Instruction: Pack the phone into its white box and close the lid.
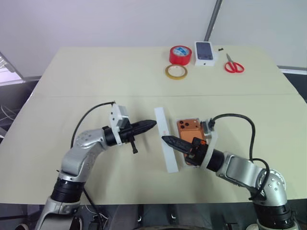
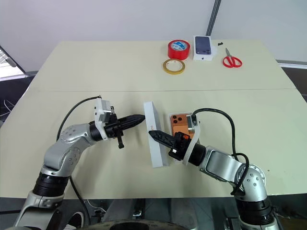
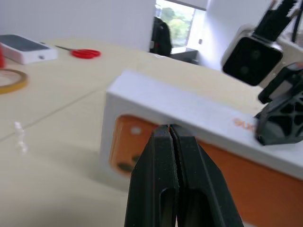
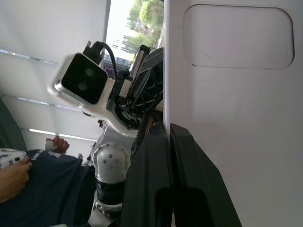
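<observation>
The lid (image 1: 164,139) is held up on its long edge above the middle of the table, leaning a little, between my two grippers. Its outer face (image 3: 246,175) is orange with a white rim. Its inner face (image 4: 236,118) is white with a rounded recess. My left gripper (image 1: 154,123) is shut, tips against the lid's upper rim from the left. My right gripper (image 1: 164,139) is also shut and holds the lid up by its thin wall. Behind it the copper-orange phone (image 1: 188,128) lies camera side up in the white box (image 1: 184,167), partly hidden by my right hand.
At the far side of the table lie a red tape roll (image 1: 180,54), a yellowish tape ring (image 1: 176,72), a small white box printed with a dark phone (image 1: 204,51) and red scissors (image 1: 233,64). A person's hand (image 4: 14,175) shows past the table.
</observation>
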{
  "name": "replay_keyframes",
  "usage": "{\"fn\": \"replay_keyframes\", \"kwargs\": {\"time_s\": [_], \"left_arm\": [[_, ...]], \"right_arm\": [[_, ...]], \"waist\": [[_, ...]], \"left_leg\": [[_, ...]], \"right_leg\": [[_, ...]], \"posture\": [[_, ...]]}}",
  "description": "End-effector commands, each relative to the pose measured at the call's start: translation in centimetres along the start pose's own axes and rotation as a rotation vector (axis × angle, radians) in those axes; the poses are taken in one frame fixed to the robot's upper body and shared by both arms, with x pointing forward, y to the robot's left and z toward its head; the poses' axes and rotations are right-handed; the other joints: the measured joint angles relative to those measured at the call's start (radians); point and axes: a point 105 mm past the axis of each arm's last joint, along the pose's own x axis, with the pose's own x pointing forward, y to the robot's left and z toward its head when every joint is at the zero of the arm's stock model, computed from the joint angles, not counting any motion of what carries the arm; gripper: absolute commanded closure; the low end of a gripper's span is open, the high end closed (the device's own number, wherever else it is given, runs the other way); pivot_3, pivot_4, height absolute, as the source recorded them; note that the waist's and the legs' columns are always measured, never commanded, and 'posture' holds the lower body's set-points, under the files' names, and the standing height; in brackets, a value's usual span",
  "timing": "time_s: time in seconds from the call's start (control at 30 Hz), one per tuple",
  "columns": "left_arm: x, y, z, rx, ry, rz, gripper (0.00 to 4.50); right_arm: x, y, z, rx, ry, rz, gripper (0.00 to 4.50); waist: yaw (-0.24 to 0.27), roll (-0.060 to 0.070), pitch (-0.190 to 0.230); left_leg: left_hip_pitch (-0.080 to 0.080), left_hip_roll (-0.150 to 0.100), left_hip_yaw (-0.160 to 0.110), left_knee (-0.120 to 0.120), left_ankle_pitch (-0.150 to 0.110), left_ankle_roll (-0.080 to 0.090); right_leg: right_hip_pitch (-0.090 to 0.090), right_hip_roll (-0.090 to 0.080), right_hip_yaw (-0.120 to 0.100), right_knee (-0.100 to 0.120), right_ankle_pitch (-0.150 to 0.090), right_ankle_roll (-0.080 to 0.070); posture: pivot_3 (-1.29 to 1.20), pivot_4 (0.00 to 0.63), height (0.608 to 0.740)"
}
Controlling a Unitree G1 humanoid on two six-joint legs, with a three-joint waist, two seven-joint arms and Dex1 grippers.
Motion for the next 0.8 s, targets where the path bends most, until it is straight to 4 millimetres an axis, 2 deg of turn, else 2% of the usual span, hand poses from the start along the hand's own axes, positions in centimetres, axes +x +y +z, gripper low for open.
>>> {"fn": "replay_keyframes", "kwargs": {"time_s": [0.03, 0.13, 0.23, 0.27, 0.3, 0.33, 0.4, 0.53, 0.67, 0.73, 0.8], "left_arm": [[1.0, -1.7, -0.4, 0.024, 0.002, -0.076, 4.43], [1.4, -3.1, -2.5, -0.005, 0.053, -0.147, 4.43], [2.4, -3.0, -3.0, -0.03, 0.031, -0.15, 4.43], [2.7, -3.1, -3.0, -0.026, 0.026, -0.157, 4.5], [3.1, -3.0, -3.0, -0.029, 0.021, -0.162, 4.5], [3.4, -3.0, -3.0, -0.031, 0.017, -0.164, 4.5], [4.2, -2.9, -3.1, -0.031, 0.008, -0.168, 4.5], [5.5, -3.0, -3.2, -0.041, -0.015, -0.185, 4.5], [7.4, -3.5, -3.4, -0.049, -0.041, -0.219, 4.5], [8.3, -3.6, -3.4, -0.053, -0.05, -0.232, 4.5], [9.0, -3.8, -3.4, -0.064, -0.062, -0.244, 4.5]], "right_arm": [[-0.2, 0.7, 0.7, -0.011, -0.008, 0.043, 4.5], [-0.5, 0.1, 1.3, 0.004, -0.018, 0.035, 4.5], [-0.6, -0.2, 1.6, 0.016, -0.02, 0.037, 4.5], [-0.6, -0.2, 1.7, 0.018, -0.02, 0.039, 3.91], [-0.6, -0.2, 1.8, 0.025, -0.024, 0.048, 3.63], [-0.6, -0.1, 1.8, 0.026, -0.025, 0.064, 3.05], [-0.7, -0.1, 2.4, 0.009, -0.043, 0.042, 2.18], [-2.5, -1.0, 4.5, -0.052, -0.083, -0.068, 0.17], [-6.2, -1.1, 7.0, -0.146, -0.149, -0.159, 0.08], [-8.0, -1.3, 7.1, -0.254, -0.112, -0.232, 0.08], [-9.6, -1.0, 7.5, -0.28, -0.117, -0.238, 0.08]], "waist": [[0.0, 0.0, 0.0], [0.002, 0.0, 0.0], [0.004, 0.0, 0.0], [0.005, 0.0, 0.0], [0.004, 0.0, 0.0], [0.004, 0.0, 0.0], [0.005, 0.0, 0.0], [0.008, 0.0, 0.0], [0.019, 0.0, 0.0], [0.023, 0.0, 0.0], [0.026, 0.0, 0.0]], "left_leg": [[0.0, 0.0, 0.0, 0.0, 0.0, 0.0], [0.0, 0.0, 0.0, 0.0, 0.0, 0.0], [0.0, 0.0, 0.0, 0.0, 0.0, 0.0], [0.0, 0.0, 0.0, 0.0, 0.0, 0.0], [0.0, 0.0, 0.0, 0.0, 0.0, 0.0], [0.0, 0.0, 0.0, 0.0, 0.0, 0.0], [-0.001, 0.0, 0.0, 0.0, 0.0, 0.0], [-0.001, 0.0, 0.0, 0.001, 0.0, 0.0], [-0.002, -0.001, 0.0, 0.001, 0.0, 0.001], [-0.001, 0.0, 0.0, 0.001, 0.0, 0.001], [-0.001, 0.0, 0.001, 0.001, 0.0, 0.001]], "right_leg": [[0.0, 0.0, 0.0, 0.0, 0.0, 0.0], [0.0, 0.0, 0.0, 0.0, 0.0, 0.0], [0.0, 0.0, 0.0, 0.0, 0.0, 0.0], [0.0, 0.0, 0.0, 0.0, 0.0, 0.0], [0.0, 0.0, 0.0, 0.0, 0.0, 0.0], [0.0, 0.0, 0.0, -0.001, 0.0, 0.0], [0.0, 0.0, 0.0, 0.0, 0.0, 0.0], [0.0, 0.0, 0.0, -0.001, 0.0, 0.0], [0.0, 0.0, 0.0, -0.001, 0.0, 0.0], [0.0, 0.0, 0.0, -0.002, 0.0, 0.0], [0.0, 0.001, 0.0, -0.001, 0.0, 0.0]], "posture": [[0.0, 0.15, 0.74], [0.0, 0.15, 0.74], [0.0, 0.15, 0.74], [0.0, 0.15, 0.74], [0.0, 0.15, 0.74], [0.0, 0.15, 0.74], [0.0, 0.15, 0.74], [0.0, 0.15, 0.74], [0.0, 0.15, 0.74], [0.0, 0.15, 0.74], [0.0, 0.15, 0.74]]}}
